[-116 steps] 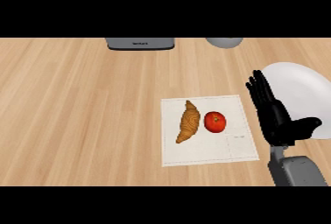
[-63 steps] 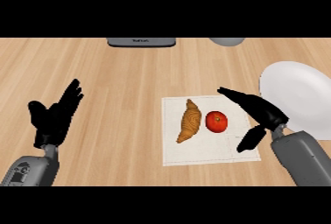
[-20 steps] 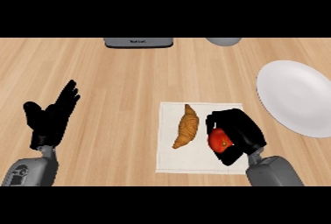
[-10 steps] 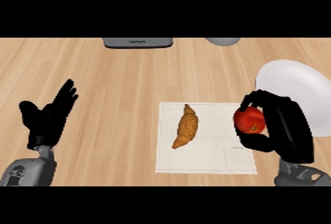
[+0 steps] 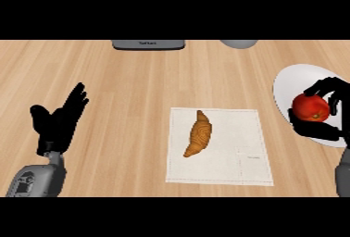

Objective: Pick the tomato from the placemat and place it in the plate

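My right hand [image 5: 327, 121] is curled round the red tomato [image 5: 309, 107], holding it over the white plate [image 5: 290, 82] at the counter's right edge. Whether the tomato touches the plate cannot be told. The pale placemat [image 5: 226, 157] lies in the middle of the counter, left of the plate, with only a croissant [image 5: 199, 134] on it. At the left, my left hand [image 5: 60, 121] rests open with its fingers up, far from the placemat.
A dark grey appliance [image 5: 149, 44] and a grey round object [image 5: 239, 43] sit at the counter's far edge. Bare wooden counter [image 5: 123, 83] lies between the left hand and the placemat.
My right hand closed on the tomato on the placemat, lifted it and carried it right, from the mat's edge to over the plate. The left hand came into view at the left.
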Robot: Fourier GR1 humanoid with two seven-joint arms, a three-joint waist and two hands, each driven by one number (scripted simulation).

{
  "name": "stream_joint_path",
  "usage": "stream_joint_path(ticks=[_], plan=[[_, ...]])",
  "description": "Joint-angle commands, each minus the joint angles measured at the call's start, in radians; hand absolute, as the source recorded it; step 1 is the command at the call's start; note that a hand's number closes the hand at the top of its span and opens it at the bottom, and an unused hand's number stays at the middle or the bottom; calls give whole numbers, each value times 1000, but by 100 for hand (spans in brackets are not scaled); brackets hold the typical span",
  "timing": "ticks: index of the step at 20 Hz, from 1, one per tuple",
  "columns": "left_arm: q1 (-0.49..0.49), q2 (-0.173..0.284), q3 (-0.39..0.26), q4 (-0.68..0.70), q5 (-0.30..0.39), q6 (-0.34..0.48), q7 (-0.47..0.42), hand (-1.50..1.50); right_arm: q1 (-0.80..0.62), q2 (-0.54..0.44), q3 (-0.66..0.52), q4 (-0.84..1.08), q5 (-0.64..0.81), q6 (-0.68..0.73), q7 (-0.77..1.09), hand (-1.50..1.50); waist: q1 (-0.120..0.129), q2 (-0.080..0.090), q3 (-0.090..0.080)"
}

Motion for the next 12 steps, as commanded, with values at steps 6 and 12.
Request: stream_joint_path(ticks=[6,12], plan=[[-36,15,29,65,1,-37,-30,0,-103,-122,-185,439,-91,-103,-229,150,6,3,0],[3,24,27,4,2,-43,-11,0,-261,-275,-178,798,-21,-65,-312,150,24,6,1]])
